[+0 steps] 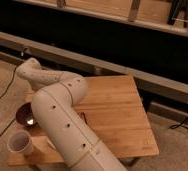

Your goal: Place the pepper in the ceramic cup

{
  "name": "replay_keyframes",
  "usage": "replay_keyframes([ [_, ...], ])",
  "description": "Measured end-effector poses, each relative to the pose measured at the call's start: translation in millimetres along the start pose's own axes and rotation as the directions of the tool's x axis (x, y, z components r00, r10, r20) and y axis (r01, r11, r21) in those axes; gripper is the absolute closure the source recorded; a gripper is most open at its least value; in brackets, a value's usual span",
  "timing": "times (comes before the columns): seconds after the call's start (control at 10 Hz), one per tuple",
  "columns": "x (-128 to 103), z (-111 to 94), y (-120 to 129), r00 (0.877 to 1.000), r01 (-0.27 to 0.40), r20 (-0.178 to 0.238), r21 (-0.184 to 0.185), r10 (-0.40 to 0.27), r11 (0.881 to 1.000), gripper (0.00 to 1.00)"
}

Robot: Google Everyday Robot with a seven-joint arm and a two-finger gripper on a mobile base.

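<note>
The white ceramic cup [20, 143] stands upright at the table's near left corner. The pepper is hidden from this view. My white arm [62, 120] rises from the bottom, bends over the table and reaches left to its wrist [31, 70] at the table's far left edge. The gripper hangs below that wrist, beyond the bowl, out of sight behind the arm; it is shut. Whether it holds anything cannot be seen.
A dark glossy bowl [26, 116] sits just behind the cup. A small red-and-black bar [83, 118] peeks out beside the arm. The wooden table [119, 107] stands before a long dark wall with a grey ledge [137, 75]. Cables lie on the floor left and right.
</note>
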Motion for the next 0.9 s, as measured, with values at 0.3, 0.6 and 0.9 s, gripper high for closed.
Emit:
replay_keyframes([
  [0.3,-6.1,-24.0,4.9,0.999,-0.005,0.052,-0.011,0.005,1.000,1.00],
  [0.6,-7.0,-56.1,6.6,0.994,0.008,0.111,0.006,-0.008,1.000,1.00],
  [0.9,0.4,-83.0,10.5,0.986,0.030,0.163,0.026,-0.034,0.999,1.00],
])
